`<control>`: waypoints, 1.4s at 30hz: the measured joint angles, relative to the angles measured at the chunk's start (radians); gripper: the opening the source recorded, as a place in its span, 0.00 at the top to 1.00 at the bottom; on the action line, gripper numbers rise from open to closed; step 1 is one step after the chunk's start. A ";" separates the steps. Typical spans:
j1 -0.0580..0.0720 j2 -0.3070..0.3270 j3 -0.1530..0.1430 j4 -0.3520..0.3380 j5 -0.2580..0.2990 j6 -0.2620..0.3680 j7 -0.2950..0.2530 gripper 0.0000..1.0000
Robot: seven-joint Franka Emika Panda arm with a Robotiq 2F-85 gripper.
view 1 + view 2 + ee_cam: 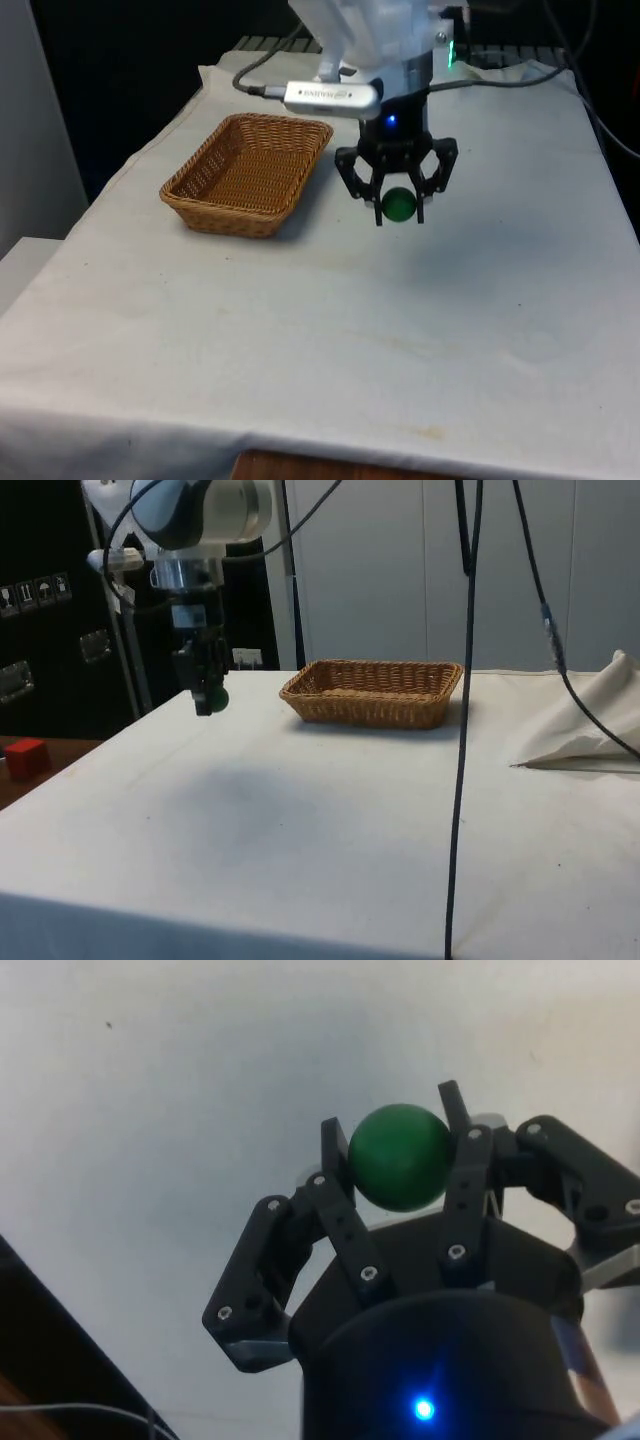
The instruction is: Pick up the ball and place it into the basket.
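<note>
A green ball [400,204] hangs above the white cloth, held between the black fingers of my gripper [399,210], which is shut on it. The side view shows the ball [215,696] at the gripper's [207,700] tip, clear of the table. Up close in the wrist view, both fingers press the ball [399,1156] from either side inside the gripper [397,1150]. The brown wicker basket [212,193] sits on the cloth toward the front view's left of the gripper, with nothing visible inside; in the side view the basket [372,708] stands farther along the table.
A grey cable runs from the wrist over the basket's far side. Crumpled white cloth [585,730] lies at the side view's right. A red block [26,757] sits off the table on a lower surface. Black cables [462,720] hang in front of the side camera.
</note>
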 measured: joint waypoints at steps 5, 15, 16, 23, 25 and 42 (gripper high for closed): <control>0.004 -0.060 -0.010 -0.056 -0.030 0.002 -0.003 1.00; 0.004 -0.123 -0.037 -0.120 -0.044 0.004 -0.033 1.00; 0.004 -0.129 -0.041 -0.126 -0.044 0.005 -0.038 1.00; 0.004 -0.168 -0.067 -0.171 -0.044 0.016 -0.074 1.00; 0.004 -0.185 -0.078 -0.189 -0.044 0.020 -0.090 1.00; 0.004 -0.275 -0.134 -0.293 -0.076 0.050 -0.149 1.00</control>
